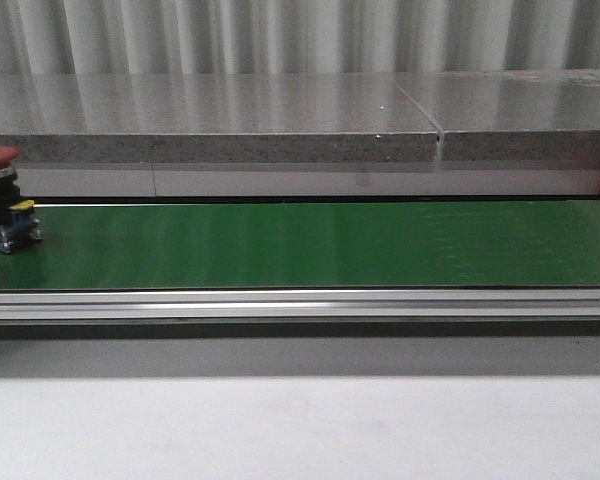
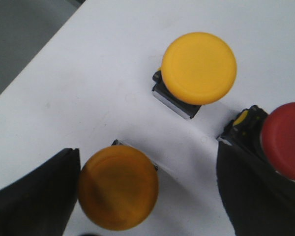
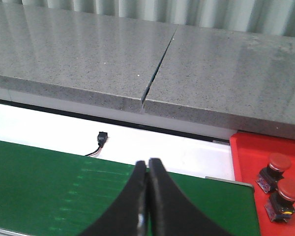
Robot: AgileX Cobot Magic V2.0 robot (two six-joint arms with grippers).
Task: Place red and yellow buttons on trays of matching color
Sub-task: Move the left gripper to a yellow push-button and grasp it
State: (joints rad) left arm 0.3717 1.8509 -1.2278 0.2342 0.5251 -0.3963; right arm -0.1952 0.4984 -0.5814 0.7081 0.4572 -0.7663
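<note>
Left gripper point(image 2: 137, 196): jaws spread wide, two dark fingers point(image 2: 34, 196) either side of an orange-yellow button point(image 2: 118, 187), above a white surface point(image 2: 88, 73). Whether the fingers touch the button cannot be told.
Orange-yellow button: sits between the left fingers, round cap facing the wrist camera, close against one finger.
Yellow button point(image 2: 199, 68): beyond the left fingertips, apart from them, upright on the white surface with its metal base showing under the cap.
Red button by left gripper point(image 2: 285, 137): just beside the other left finger, partly cut off by the picture edge; black body with a small yellow part.
Right gripper point(image 3: 147, 196): fingers pressed together, nothing between them, hanging above the green belt point(image 3: 49, 187).
Red tray point(image 3: 250, 162): off to one side of the right gripper, past the belt's end.
Red buttons in tray point(image 3: 282, 196): two, side by side, upright, well apart from the right fingertips.
Black connector point(image 3: 103, 135): small, with thin wires, on the white strip beyond the right fingertips.
Belt button point(image 1: 0, 195): red-capped, standing on the belt point(image 1: 310, 245) at its far left end in the front view, black body with blue and yellow parts.
Grey stone ledge point(image 1: 280, 110): runs behind the belt, with a seam right of centre.
</note>
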